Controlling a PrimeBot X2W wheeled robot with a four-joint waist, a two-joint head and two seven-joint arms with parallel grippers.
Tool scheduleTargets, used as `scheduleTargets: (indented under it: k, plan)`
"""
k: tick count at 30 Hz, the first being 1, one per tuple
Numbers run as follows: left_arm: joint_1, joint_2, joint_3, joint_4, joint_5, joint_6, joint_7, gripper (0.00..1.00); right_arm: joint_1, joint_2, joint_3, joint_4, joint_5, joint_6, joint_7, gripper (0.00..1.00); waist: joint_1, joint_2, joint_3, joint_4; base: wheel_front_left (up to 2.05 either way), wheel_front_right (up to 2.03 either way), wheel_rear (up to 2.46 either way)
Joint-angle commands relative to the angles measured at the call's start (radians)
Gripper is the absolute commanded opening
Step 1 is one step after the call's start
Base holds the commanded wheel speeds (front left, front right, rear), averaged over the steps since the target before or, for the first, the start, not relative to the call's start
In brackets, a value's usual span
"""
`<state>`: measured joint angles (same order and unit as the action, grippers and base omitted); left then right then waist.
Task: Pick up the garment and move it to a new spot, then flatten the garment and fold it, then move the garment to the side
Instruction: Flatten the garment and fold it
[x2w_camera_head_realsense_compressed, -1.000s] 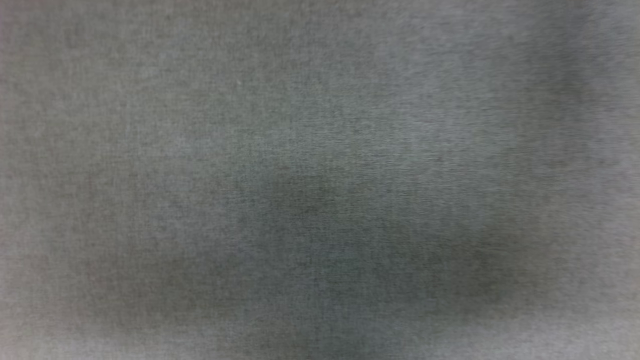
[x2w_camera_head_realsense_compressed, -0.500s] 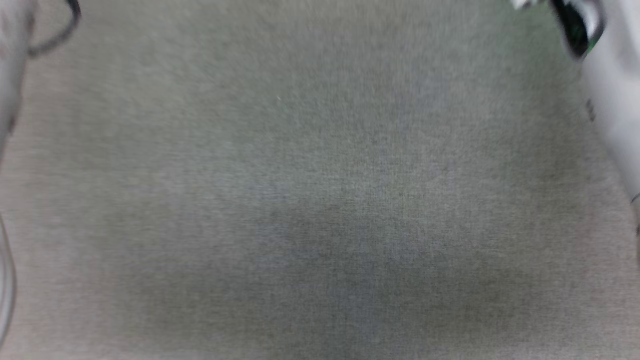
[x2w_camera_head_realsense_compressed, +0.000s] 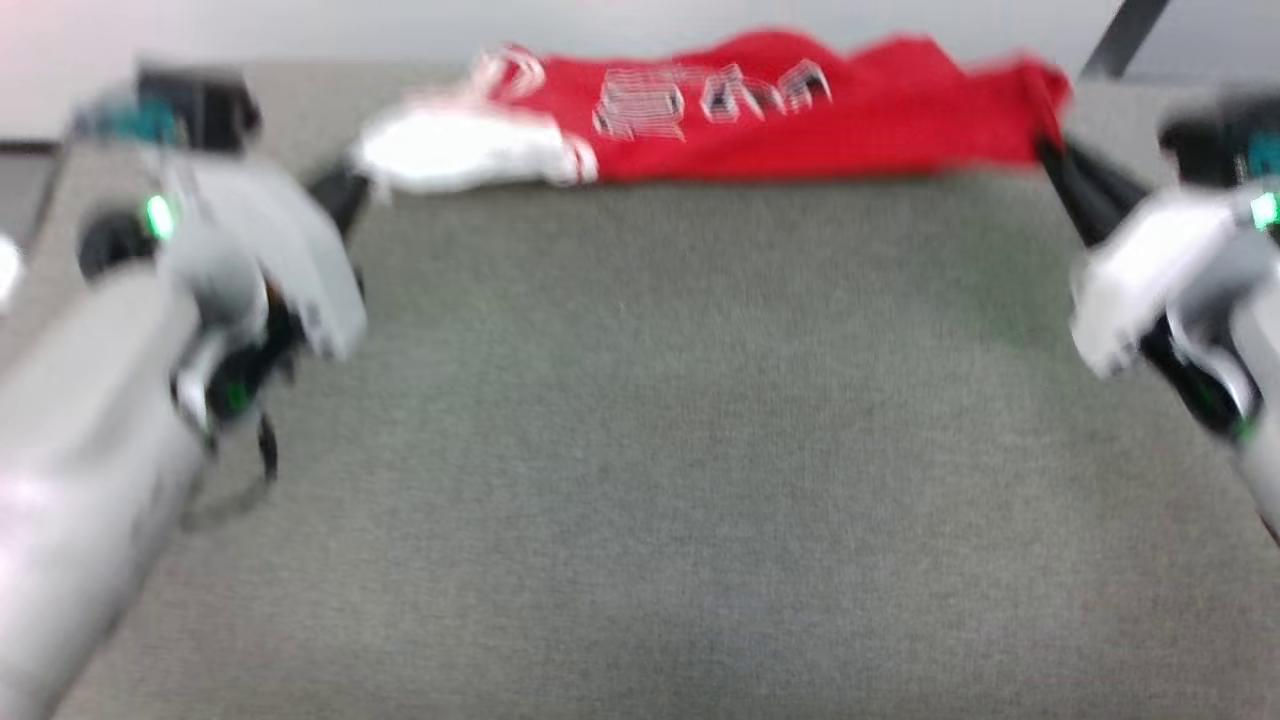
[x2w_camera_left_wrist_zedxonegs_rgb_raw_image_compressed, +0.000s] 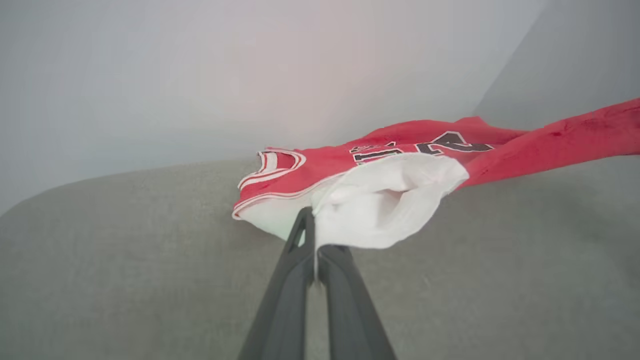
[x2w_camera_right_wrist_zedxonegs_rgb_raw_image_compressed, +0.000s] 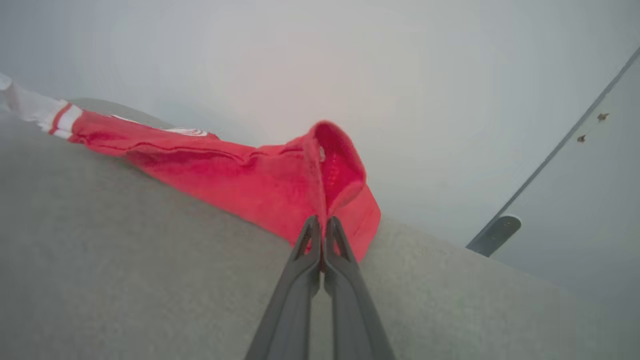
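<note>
Red garment (x2w_camera_head_realsense_compressed: 800, 120), white sleeve (x2w_camera_left_wrist_zedxonegs_rgb_raw_image_compressed: 385, 205), striped trim; grey surface (x2w_camera_head_realsense_compressed: 640, 450).

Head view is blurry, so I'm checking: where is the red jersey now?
Head view: the red jersey lies along the grey surface's far edge, left gripper pinching its white sleeve, right gripper its red end.
</note>
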<state>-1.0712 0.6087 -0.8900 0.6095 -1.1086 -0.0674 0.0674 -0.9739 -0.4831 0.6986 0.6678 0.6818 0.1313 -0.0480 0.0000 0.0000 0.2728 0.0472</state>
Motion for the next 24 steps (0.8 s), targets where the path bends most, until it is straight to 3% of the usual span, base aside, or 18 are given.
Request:
scheduleTargets:
  k: [1,6,7,8,13,19,24]
  plan:
    - [0.096,0.043,-0.001,-0.094,-0.015,0.047,-0.006,0.00,0.085,-0.049,0.007,-0.064,0.028,-0.001,0.008,0.00,0.0000,0.0000,-0.113,0.039,0.00,0.00,0.00]
    - [0.330,0.174,0.003,-0.403,-0.059,0.201,-0.021,0.00,0.292,-0.173,-0.024,-0.231,0.069,-0.001,0.026,0.00,0.0000,0.0000,-0.126,0.049,0.00,0.00,0.00]
    - [0.371,0.203,0.002,-0.459,-0.061,0.234,-0.027,0.00,0.331,-0.188,-0.037,-0.256,0.070,-0.001,0.026,0.00,0.0000,0.0000,-0.126,0.050,0.00,0.00,0.00]
    - [0.371,0.203,0.002,-0.459,-0.061,0.234,-0.027,0.00,0.331,-0.188,-0.037,-0.256,0.070,-0.001,0.026,0.00,0.0000,0.0000,-0.126,0.050,0.00,0.00,0.00]
    - [0.556,0.296,0.006,-0.691,-0.109,0.370,-0.061,0.00,0.513,-0.241,-0.092,-0.368,0.065,-0.001,0.042,0.00,0.0000,0.0000,-0.126,0.053,0.00,0.00,0.00]
    - [0.728,0.364,-0.024,-0.874,-0.157,0.478,-0.072,0.00,0.705,-0.294,-0.156,-0.499,0.030,-0.001,0.069,0.00,0.0000,0.0000,-0.120,0.057,0.00,0.00,0.00]
    - [0.840,0.399,-0.050,-0.974,-0.204,0.562,-0.063,0.00,0.862,-0.296,-0.234,-0.586,0.027,-0.001,0.082,0.00,0.0000,0.0000,-0.111,0.055,0.00,0.00,0.00]
